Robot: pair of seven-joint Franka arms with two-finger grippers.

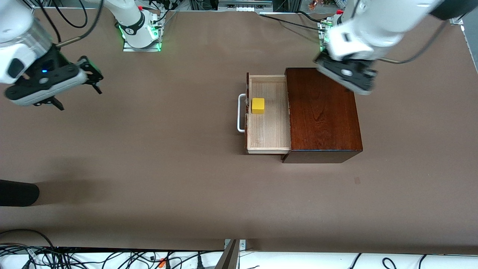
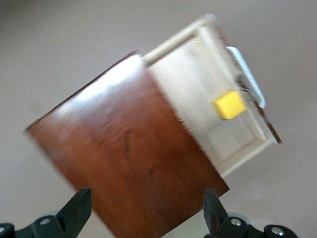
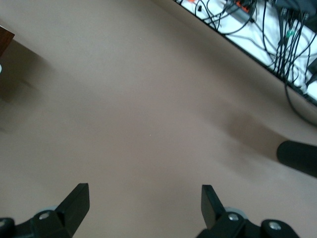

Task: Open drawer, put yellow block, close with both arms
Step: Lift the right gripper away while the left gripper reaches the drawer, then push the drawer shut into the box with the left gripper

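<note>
The drawer [image 1: 268, 123] stands pulled out of the dark mahogany box [image 1: 323, 112], its white bar handle [image 1: 241, 112] pointing toward the right arm's end of the table. In the pale tray, close to the drawer front, lies the yellow block [image 1: 257, 105]. My left gripper [image 1: 348, 76] hangs over the box's corner farthest from the front camera. In the left wrist view this gripper [image 2: 146, 208] is open and empty above the box top [image 2: 129, 158], with the block [image 2: 229, 104] and tray also showing. My right gripper [image 1: 98, 80] is open and empty over bare table, well away from the drawer.
A black rounded object [image 1: 18, 192] pokes in over the table edge at the right arm's end, nearer the front camera, and is also in the right wrist view [image 3: 297, 156]. Cables [image 3: 257, 29] lie off the table's near edge. Brown table [image 1: 168, 149] surrounds the box.
</note>
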